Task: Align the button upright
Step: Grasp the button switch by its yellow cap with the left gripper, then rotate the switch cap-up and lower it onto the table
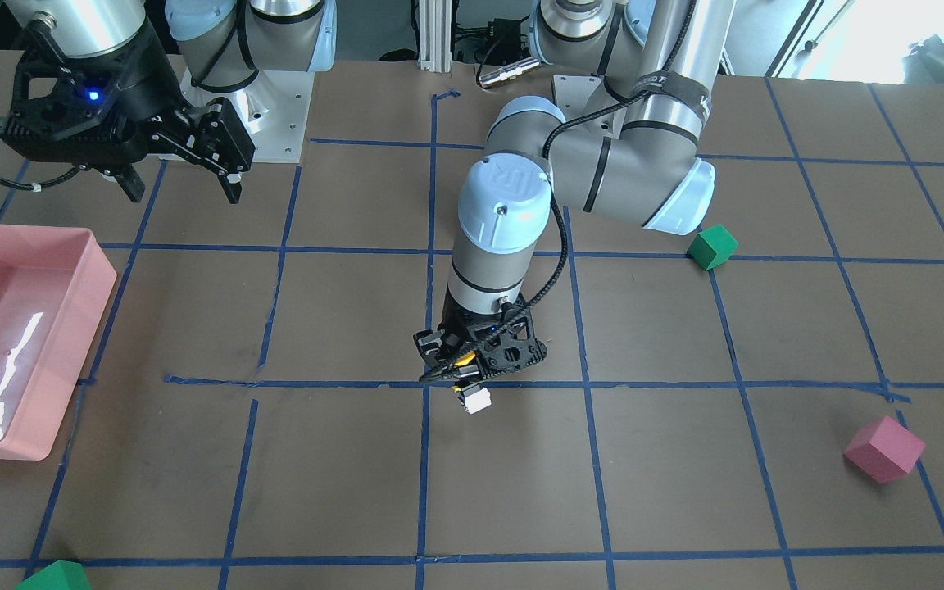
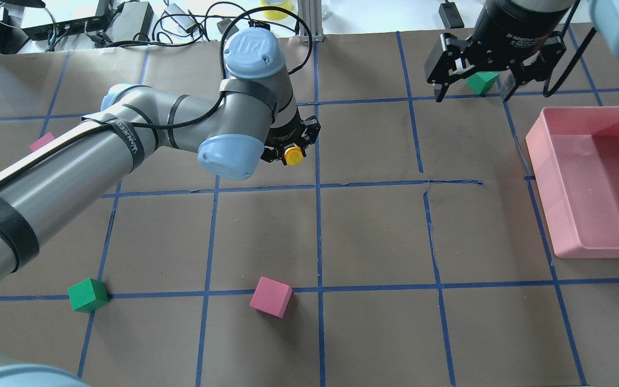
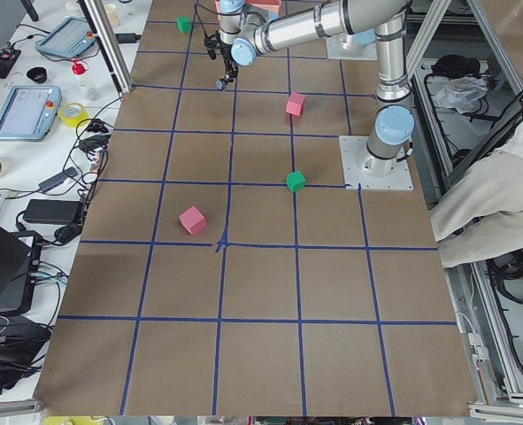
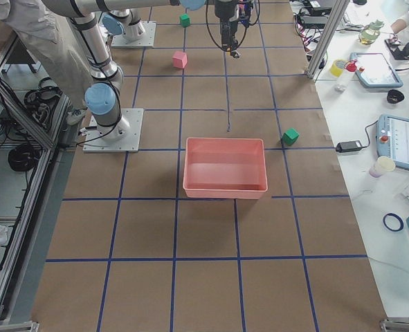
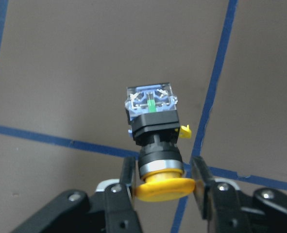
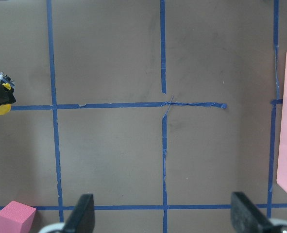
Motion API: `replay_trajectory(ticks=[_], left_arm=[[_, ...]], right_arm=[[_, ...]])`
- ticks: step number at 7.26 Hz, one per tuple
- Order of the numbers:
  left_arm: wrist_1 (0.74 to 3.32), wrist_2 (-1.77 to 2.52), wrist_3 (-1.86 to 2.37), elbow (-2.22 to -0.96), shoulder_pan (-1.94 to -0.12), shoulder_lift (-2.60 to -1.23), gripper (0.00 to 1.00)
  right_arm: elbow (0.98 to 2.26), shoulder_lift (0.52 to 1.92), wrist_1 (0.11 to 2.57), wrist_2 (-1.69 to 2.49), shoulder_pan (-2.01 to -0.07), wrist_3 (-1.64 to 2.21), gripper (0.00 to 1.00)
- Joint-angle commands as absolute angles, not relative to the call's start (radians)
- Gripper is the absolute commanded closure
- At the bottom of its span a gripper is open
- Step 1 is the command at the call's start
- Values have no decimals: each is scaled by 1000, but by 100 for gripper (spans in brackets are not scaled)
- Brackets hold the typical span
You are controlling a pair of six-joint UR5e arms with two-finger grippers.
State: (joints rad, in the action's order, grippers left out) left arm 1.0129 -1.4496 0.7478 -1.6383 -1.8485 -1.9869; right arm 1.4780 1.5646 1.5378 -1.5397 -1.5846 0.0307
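Note:
The button [image 5: 155, 138] has a round yellow cap, a black body and a clear grey-white base block. My left gripper [image 5: 162, 187] is shut on its yellow cap, base pointing away from the camera toward the table. In the front view the white base [image 1: 477, 399] hangs below the gripper [image 1: 472, 365], above a blue tape line. In the overhead view the yellow cap [image 2: 293, 156] shows at the gripper. My right gripper [image 2: 470, 88] is open and empty, hovering at the far right; its fingers [image 6: 82, 216] frame bare table.
A pink tray [image 2: 594, 180] stands at the right. A pink foam cube [image 2: 271, 296] and a green cube [image 2: 88, 294] lie near the front; another green cube [image 2: 482, 81] lies at the back right, and a pink cube [image 2: 42, 142] shows beside the left arm.

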Motion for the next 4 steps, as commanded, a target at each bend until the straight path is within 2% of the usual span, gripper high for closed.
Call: replay_trajectory(ticks=[1, 4], left_arm=[[1055, -1185, 1020, -1620, -1760, -2044, 100], [1057, -981, 1106, -1618, -1707, -2112, 100]], right_arm=[[1479, 1565, 1539, -1540, -1585, 31, 0], [1479, 1565, 1537, -1542, -1585, 31, 0]])
